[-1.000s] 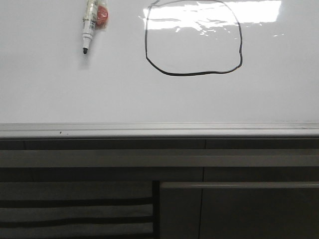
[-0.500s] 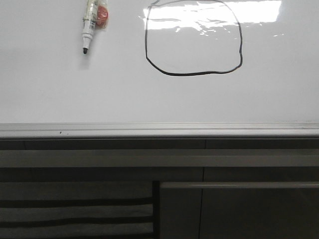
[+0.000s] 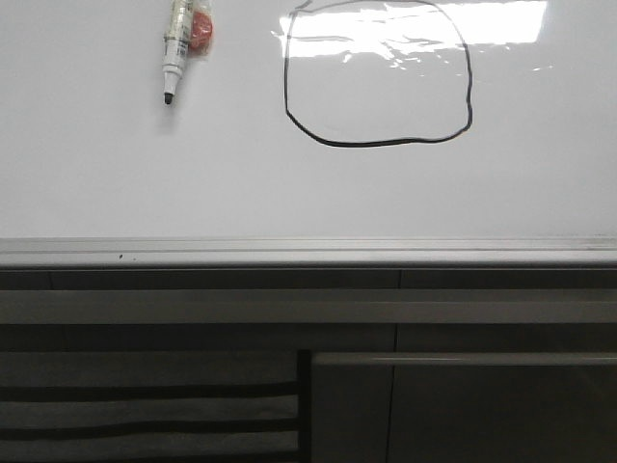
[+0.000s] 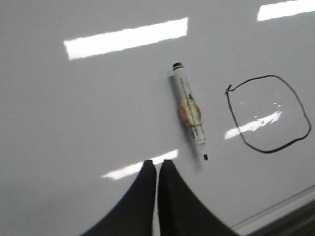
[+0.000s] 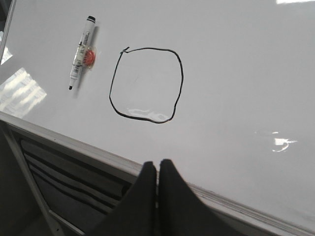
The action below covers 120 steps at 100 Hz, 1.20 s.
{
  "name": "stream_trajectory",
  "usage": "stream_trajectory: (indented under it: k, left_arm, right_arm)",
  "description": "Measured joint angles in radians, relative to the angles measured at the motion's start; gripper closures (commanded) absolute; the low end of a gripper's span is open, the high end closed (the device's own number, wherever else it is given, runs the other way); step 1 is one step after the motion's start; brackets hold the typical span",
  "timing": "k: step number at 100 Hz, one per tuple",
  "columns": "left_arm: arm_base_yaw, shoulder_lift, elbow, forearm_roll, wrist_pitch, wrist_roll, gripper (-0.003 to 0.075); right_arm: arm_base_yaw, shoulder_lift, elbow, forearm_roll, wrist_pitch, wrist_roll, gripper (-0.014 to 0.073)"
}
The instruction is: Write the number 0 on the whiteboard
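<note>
So the 0 [image 3: 378, 73] is drawn: a closed black loop, rounded-square, on the upper right part of the board [image 3: 308, 193] in the front view, w/ glare across its top. The marker [image 3: 176, 50] lies flat on the board to the left of the loop, apart from it, tip uncapped and pointing toward the near frame edge; an orange blob sits at its barrel.

Left end effector [image 4: 157, 169] is pinched closed w/ nothing between the fingers, above bare board well off to the left of the marker. Right end effector [image 5: 157, 172] is likewise closed and empty, over the board's near frame, well clear of the loop.

Task looks done, so risks are mostly about spoiling it:
- An arm sweeping low over the loop could smear wet ink.
- Left end effector is clear of the marker, but a nudge could roll it, and the bare tip could leave a stray line.
- Loop has a small overshoot tick at its start corner; re-tracing it risks a double line.
</note>
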Motion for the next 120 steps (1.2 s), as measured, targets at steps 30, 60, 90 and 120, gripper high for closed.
stream_trajectory:
  k: [30,60,90,120]
  left_arm:
    - [0.035,-0.174,0.066,-1.037,0.139,1.000,0.0740]
    - [0.071,-0.190,0.093,-1.304,0.176,1.231,0.0740]
    - [0.107,-0.194,0.247,-1.656,-0.012,1.512,0.0740]
    - [0.233,-0.201,0.338,-1.851,0.057,1.564,0.0740]
  right_arm:
    - [0.000,0.000,0.000,0.000,0.002,0.000,0.0634]
    - [0.000,0.000,0.000,0.000,0.002,0.000,0.0634]
    - [0.000,0.000,0.000,0.000,0.002,0.000,0.0634]
    - [0.000,0.000,0.000,0.000,0.002,0.000,0.0634]
